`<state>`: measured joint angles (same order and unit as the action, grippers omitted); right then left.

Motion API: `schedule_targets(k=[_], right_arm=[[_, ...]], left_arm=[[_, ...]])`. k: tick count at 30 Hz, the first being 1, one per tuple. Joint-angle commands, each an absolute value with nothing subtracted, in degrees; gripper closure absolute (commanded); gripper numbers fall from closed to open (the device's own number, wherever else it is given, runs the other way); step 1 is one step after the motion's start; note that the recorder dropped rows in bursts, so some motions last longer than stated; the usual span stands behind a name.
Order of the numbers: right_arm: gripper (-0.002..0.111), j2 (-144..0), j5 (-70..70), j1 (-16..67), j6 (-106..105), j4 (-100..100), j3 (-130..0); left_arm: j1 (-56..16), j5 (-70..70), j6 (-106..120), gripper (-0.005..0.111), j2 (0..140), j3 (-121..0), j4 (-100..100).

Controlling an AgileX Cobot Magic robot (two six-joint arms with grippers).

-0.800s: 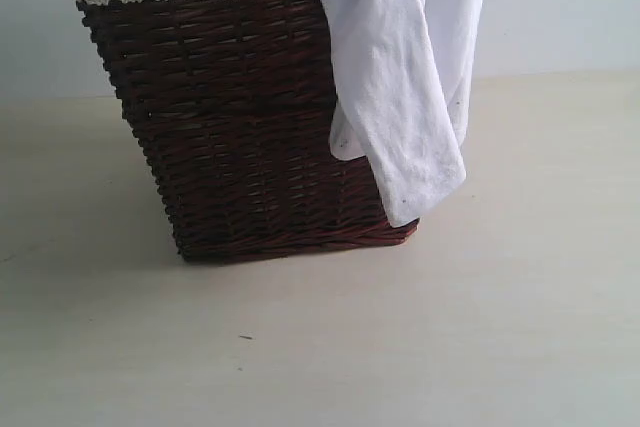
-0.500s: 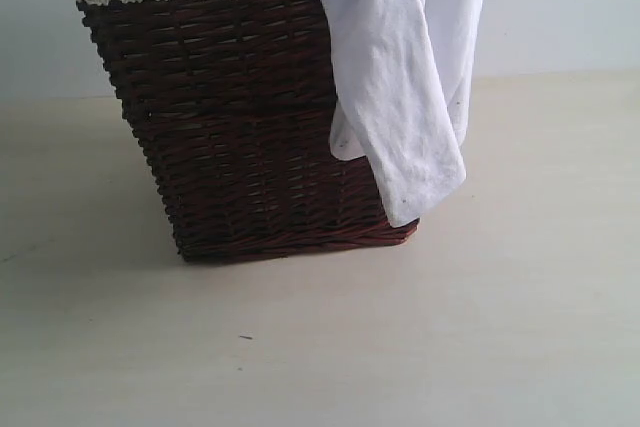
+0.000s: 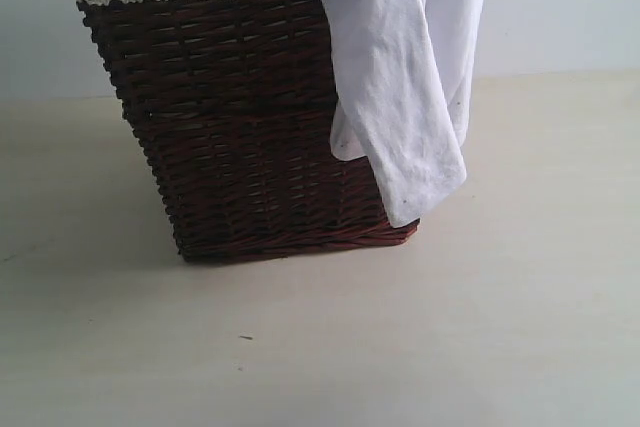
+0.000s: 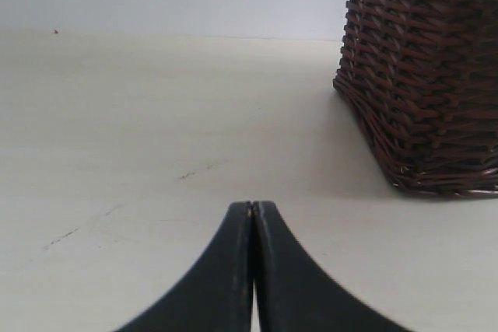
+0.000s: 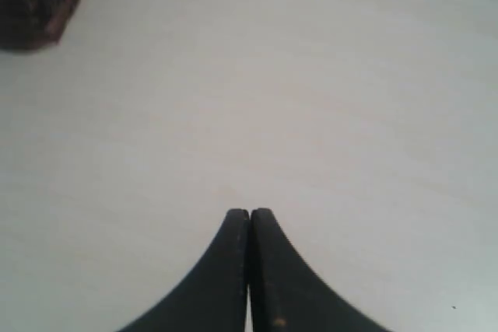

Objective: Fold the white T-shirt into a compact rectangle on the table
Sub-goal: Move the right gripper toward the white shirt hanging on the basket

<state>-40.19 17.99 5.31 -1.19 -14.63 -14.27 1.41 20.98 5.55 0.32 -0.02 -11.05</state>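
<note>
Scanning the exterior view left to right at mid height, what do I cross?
bare table → dark wicker basket → white T-shirt hanging over the basket's right side → bare table again

No legible text, label, brand, number or sign in any view.
</note>
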Motion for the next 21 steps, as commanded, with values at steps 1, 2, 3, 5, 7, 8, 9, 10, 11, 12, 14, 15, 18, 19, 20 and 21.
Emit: schedule_targets(k=[1, 2, 3, 5, 7, 8, 9, 10, 11, 12, 14, 15, 18, 19, 20, 21], right_arm=[[0.108, -60.71, 18.57, 5.36, -2.23, -17.31, -24.23], [0.108, -64.42, 18.29, 5.36, -0.95, -15.72, -26.39], [0.108, -67.05, 18.04, 5.36, 1.28, -13.11, -27.97], [0.108, -71.96, 20.53, 5.36, 1.78, -6.39, -31.91], [0.108, -75.33, 21.21, 5.36, -0.97, -1.39, -35.46], [0.108, -76.52, 23.20, 5.36, -5.00, 1.64, -37.54], [0.108, -77.34, 24.71, 5.36, -10.54, 5.07, -39.78], [0.108, -78.26, 26.84, 5.36, -20.55, 10.96, -42.09], [0.108, -79.10, 30.18, 5.19, -32.99, 17.71, -44.49], [0.108, -79.72, 34.79, 4.48, -45.95, 25.35, -46.39], [0.108, -80.90, 46.19, 1.75, -68.74, 40.22, -50.50], [0.108, -81.52, 52.28, 0.00, -78.19, 46.79, -52.04], [0.108, -82.55, 65.05, -5.29, -94.82, 61.95, -54.39], [0.108, -82.65, 67.23, -6.78, -96.10, 65.28, -54.71], [0.108, -82.65, 69.66, -8.62, -95.22, 68.38, -54.87], [0.108, -82.65, 69.96, -10.47, -93.24, 70.87, -54.87]], left_arm=[[0.93, 20.68, 5.70, 0.107, 0.00, 0.00, -10.94], [0.93, 20.68, 5.70, 0.107, 0.00, 0.00, -10.94], [0.93, 20.68, 5.70, 0.107, 0.00, 0.00, -10.94], [0.93, 20.68, 5.70, 0.107, 0.00, 0.00, -10.94], [0.93, 20.68, 5.70, 0.107, 0.00, 0.00, -10.94], [0.93, 20.68, 5.70, 0.107, 0.00, 0.00, -10.94], [0.93, 20.68, 5.70, 0.107, 0.00, 0.00, -10.94], [0.93, 20.68, 5.70, 0.107, 0.00, 0.00, -10.94], [0.93, 20.68, 5.70, 0.107, 0.00, 0.00, -10.94], [0.93, 20.68, 5.70, 0.107, 0.00, 0.00, -10.94], [0.93, 20.68, 5.70, 0.107, 0.00, 0.00, -10.94], [0.93, 20.68, 5.70, 0.107, 0.00, 0.00, -10.94], [0.93, 20.68, 5.70, 0.107, 0.00, 0.00, -10.94], [0.93, 20.68, 5.70, 0.107, 0.00, 0.00, -10.94], [0.93, 20.68, 5.70, 0.107, 0.00, 0.00, -10.94], [0.93, 20.68, 5.70, 0.107, 0.00, 0.00, -10.94]])
